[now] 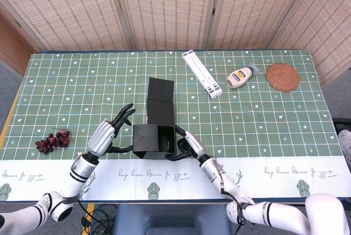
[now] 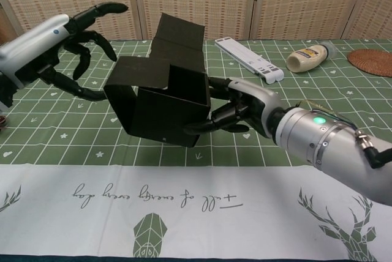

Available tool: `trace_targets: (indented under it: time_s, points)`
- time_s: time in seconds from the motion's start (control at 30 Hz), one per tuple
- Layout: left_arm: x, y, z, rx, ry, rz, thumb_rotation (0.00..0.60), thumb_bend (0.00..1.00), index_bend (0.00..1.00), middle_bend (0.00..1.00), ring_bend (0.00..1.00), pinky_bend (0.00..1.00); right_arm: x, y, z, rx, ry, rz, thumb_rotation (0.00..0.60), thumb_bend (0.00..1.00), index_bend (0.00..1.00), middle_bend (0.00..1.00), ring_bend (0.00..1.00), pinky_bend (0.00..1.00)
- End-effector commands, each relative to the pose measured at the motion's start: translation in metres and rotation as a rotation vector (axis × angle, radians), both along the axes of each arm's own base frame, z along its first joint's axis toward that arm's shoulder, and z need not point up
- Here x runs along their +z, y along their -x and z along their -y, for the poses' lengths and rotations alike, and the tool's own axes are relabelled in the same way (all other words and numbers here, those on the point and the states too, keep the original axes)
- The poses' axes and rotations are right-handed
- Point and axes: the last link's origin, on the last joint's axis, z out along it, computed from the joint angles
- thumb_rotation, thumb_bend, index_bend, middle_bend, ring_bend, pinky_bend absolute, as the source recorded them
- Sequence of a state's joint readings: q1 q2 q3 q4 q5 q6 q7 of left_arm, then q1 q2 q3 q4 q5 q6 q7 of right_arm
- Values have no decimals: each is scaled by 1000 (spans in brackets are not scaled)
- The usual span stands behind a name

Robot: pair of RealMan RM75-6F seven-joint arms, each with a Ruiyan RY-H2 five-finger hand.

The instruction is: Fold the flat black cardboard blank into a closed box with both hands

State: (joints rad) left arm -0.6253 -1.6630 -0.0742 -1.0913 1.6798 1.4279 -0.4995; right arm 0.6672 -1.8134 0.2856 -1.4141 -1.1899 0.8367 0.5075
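The box (image 1: 155,136) sits near the table's front edge, at about 7 o'clock from the middle of the cloth (image 1: 263,125). It is matte black card, already raised into an open cube, with one long panel (image 1: 160,100) stretching away toward 12 o'clock and a side flap (image 2: 142,71) on the left tipped over the opening, roughly level but not seated. A faint crease line crosses the long panel, and a small pale mark shows on the flap top in the head view.

The right hand (image 2: 242,108) clamps the box at 3 o'clock, one finger along the upper edge and the thumb across the front wall above the lower corner. That grip looks meant to brace the cube so it does not slide or collapse while the other side is worked.

The left hand (image 2: 64,44) is at 9 o'clock, fingers spread wide and holding nothing; one fingertip reaches to the flap's outer wall, seemingly to press it inward. Whether it truly touches is hard to tell in the chest view.

My guess is the flap tuck is in hand, with the long panel left to fold over as the lid.

Farther out: grapes (image 1: 52,140) at 9 o'clock, a white stand (image 1: 202,73), a bottle (image 1: 240,76) and a mat (image 1: 283,76) toward 1 and 2 o'clock.
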Motion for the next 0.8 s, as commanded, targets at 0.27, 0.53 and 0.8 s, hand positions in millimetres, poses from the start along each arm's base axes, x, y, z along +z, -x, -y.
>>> trace_targets:
  time_s: [0.27,0.53,0.8]
  points:
    - [-27,-10,-8,-119,-1,-102,600,63,269,128,410,743,-10,3,11,4,21,-75,600,284,341,477,838,1000]
    - [-48,-13,-12,-233,-32,-172,600,63,325,209,441,744,-19,10,14,3,18,-129,600,284,341,477,838,1000]
    - [-64,-6,-12,-268,-19,-242,600,63,348,234,446,744,-27,15,15,11,20,-172,600,284,342,477,837,1000]
